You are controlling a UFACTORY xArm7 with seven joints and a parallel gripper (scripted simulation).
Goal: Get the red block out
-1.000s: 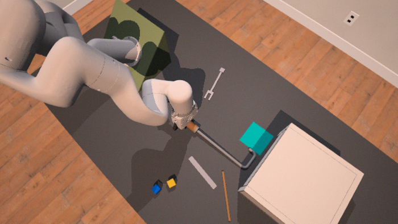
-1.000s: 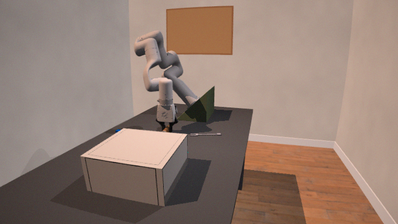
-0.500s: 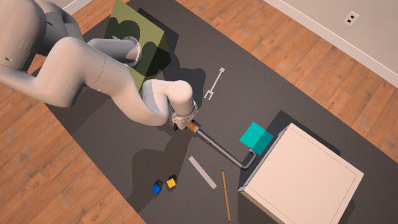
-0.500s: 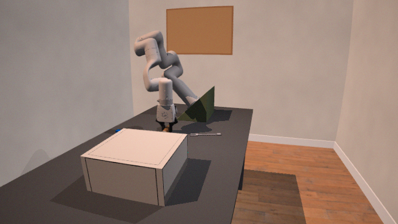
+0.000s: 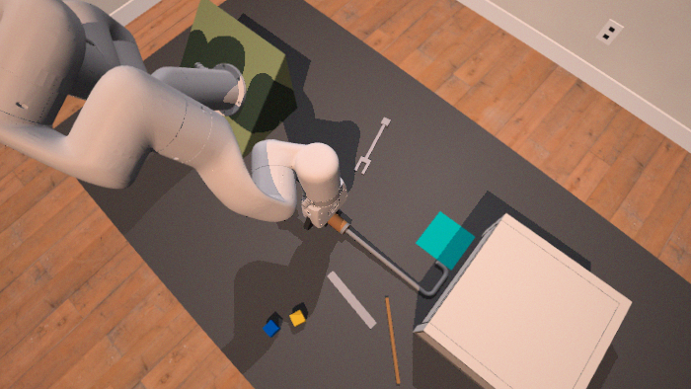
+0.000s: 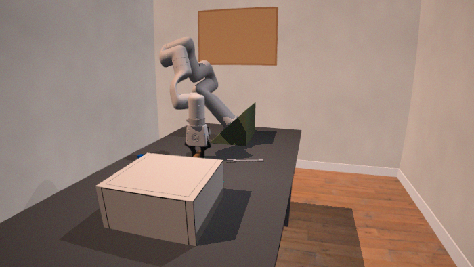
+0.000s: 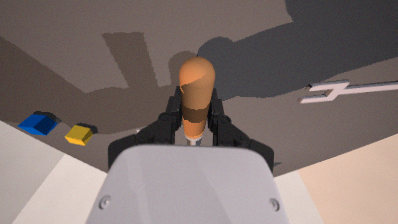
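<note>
My gripper is shut on the orange handle of a grey hook tool and holds it low over the dark mat. The tool's shaft runs toward the white cabinet, and its hooked end lies at the cabinet's near edge, just below the teal square. The teal square lies on the mat beside the cabinet, partly in its shadow. The red block is not visible in any view. In the exterior view the gripper stands behind the cabinet.
A blue cube and a yellow cube sit near the mat's front edge. A white flat bar, a thin wooden stick and a white fork tool lie on the mat. A green wedge stands at the back.
</note>
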